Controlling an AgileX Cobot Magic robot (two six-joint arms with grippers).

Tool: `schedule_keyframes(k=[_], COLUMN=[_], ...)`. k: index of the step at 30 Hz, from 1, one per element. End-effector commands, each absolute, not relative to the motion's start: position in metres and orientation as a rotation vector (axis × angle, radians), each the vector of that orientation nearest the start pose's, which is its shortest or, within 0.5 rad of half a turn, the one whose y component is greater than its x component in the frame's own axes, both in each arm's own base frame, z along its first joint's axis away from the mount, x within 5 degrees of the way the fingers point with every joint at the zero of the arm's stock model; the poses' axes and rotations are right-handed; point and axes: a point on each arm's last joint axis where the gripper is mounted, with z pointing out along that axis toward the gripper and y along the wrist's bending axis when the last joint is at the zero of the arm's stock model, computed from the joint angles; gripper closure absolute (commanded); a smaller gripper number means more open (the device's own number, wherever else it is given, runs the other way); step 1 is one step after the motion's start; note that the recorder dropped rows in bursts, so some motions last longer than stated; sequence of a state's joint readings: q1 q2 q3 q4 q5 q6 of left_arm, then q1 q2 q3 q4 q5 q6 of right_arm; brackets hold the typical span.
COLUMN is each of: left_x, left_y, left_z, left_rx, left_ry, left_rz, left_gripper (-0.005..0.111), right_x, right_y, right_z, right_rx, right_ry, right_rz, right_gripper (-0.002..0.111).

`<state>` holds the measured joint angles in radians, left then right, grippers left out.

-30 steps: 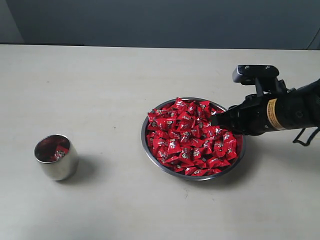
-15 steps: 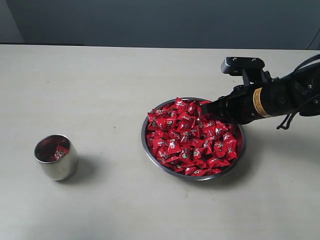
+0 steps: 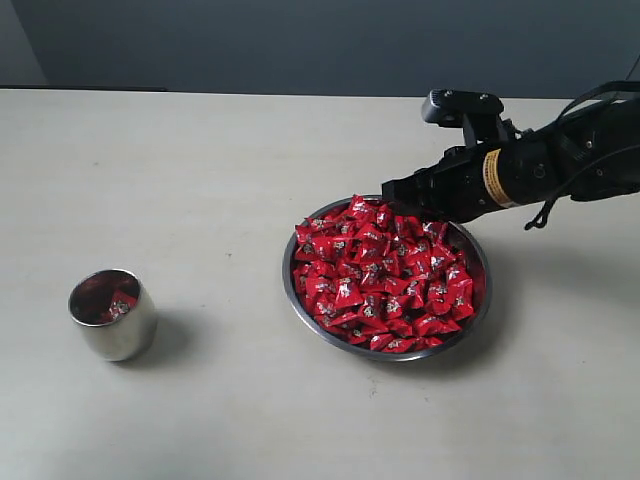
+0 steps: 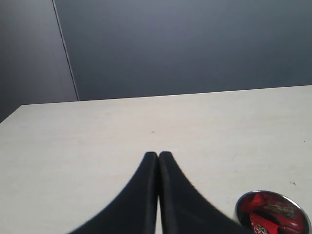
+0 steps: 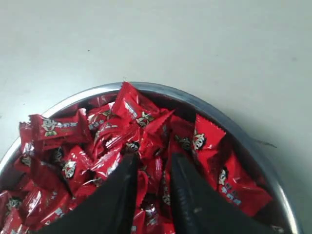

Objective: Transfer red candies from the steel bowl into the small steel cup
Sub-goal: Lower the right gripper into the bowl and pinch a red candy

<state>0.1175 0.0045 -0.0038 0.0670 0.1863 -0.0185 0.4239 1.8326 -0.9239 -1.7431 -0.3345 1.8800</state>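
Red candies (image 3: 385,280) just beneath right gripper (image 5: 153,161) at far rim of steel bowl (image 3: 287,280); jaws half-closed, holding nothing yet; small steel cup (image 3: 125,335) well apart.

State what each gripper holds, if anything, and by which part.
Left gripper: shut, holding nothing. Right gripper: holding nothing yet, its fingertips still apart above the bowl.

Pale beige table (image 3: 200,170); dark grey-blue wall (image 3: 300,45) behind; soft even light.
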Motion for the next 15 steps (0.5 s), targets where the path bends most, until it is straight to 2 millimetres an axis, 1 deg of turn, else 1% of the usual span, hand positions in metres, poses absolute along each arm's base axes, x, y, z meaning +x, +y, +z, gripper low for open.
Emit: schedule_keyframes(k=[1,10,15], left_x=[0.056,0.056,0.056], left_y=[0.008,0.008,0.008], left_z=[0.197,0.197,0.197], left_rx=[-0.068,-0.068,-0.068], left_ry=[1.663,1.663,1.663], left_rz=[0.135,0.135,0.135], left_gripper=[0.106,0.106,0.106], right_x=[0.311,0.307,0.311], right_y=[0.174,0.184,0.184], right_z=[0.145,0.129,0.13], right_rx=[-0.547,-0.631,-0.646], right_ry=[2.447,2.458,2.431], right_rz=[0.645,0.556,0.482], right_gripper=[0.083,0.083,0.083])
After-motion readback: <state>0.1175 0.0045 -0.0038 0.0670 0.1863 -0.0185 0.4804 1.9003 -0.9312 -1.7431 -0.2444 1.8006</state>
